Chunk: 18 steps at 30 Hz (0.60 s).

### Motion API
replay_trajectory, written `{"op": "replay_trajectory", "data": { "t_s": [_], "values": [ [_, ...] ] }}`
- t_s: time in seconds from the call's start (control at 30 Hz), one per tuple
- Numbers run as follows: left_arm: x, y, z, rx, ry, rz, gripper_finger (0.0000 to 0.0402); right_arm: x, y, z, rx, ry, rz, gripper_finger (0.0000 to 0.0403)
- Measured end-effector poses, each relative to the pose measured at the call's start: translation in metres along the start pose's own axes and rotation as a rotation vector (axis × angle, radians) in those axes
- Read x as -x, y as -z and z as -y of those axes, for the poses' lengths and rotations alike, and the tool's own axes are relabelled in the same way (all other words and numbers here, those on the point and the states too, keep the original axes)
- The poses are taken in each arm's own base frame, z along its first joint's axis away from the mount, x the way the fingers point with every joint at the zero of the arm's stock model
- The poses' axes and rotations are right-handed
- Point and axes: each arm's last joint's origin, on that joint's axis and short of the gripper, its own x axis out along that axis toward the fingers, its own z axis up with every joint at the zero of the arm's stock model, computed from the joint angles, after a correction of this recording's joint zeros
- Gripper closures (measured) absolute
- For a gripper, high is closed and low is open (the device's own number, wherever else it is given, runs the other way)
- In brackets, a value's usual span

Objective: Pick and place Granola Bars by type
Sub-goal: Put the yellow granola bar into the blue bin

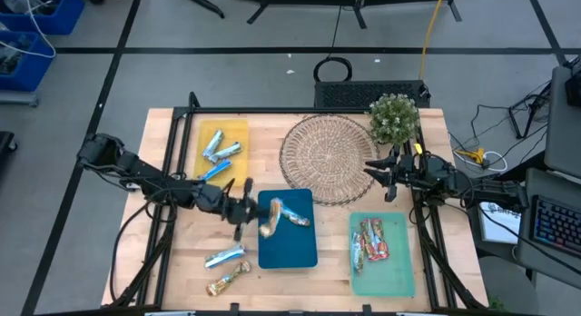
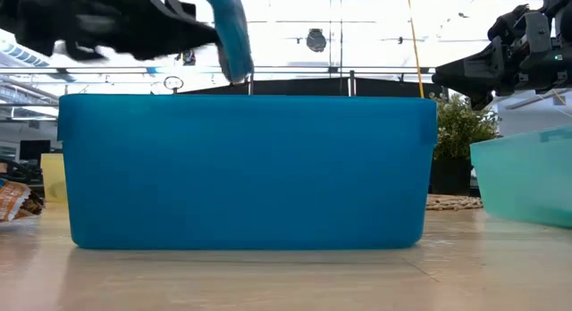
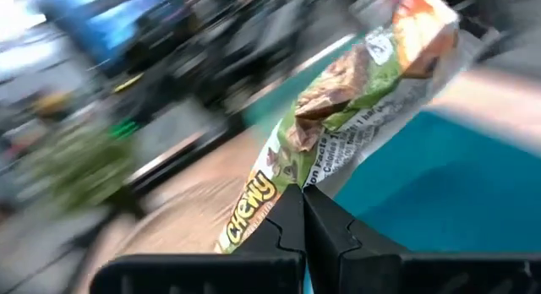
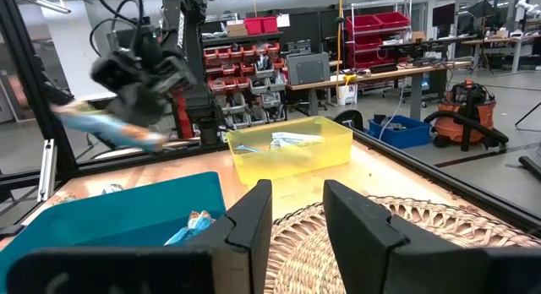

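I have a tan-and-green granola bar point(image 3: 338, 125) pinched near its middle in my left gripper point(image 1: 247, 210), fingers pressed tight on the wrapper. It hangs in the air over the left edge of the dark blue tray point(image 1: 300, 248), not touching it. 1 bar point(image 1: 295, 216) already lies inside that tray near its far end. Out on the bare wood to the left of the tray sit 2 more: a blue-and-silver bar point(image 1: 224, 256) and, nearer the table's front edge, a gold one point(image 1: 227, 280). The yellow tray point(image 1: 238, 127) at the far left holds several blue-and-silver bars point(image 1: 220, 148). The pale green tray point(image 1: 399, 271) at the front right holds red/orange bars point(image 1: 372, 241).

My right gripper point(image 1: 388, 173) hovers beside the round woven mat point(image 1: 325, 157), near the small potted plant point(image 1: 394, 118), its fingers spread apart with nothing between them.
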Motion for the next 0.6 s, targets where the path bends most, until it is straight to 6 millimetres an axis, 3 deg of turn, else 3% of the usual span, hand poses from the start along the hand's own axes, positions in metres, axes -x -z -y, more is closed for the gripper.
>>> {"op": "replay_trajectory", "data": {
  "t_s": [0.27, 0.6],
  "values": [
    [0.005, 0.018, -0.016, -0.019, -0.512, -0.361, 0.0401, 0.000, 0.000, 0.000, 0.000, 0.000, 0.000, 0.0303],
    [0.018, 0.025, -0.024, -0.203, -0.935, -0.710, 0.0401, 0.000, 0.000, 0.000, 0.000, 0.000, 0.000, 0.0303]
  ]
}}
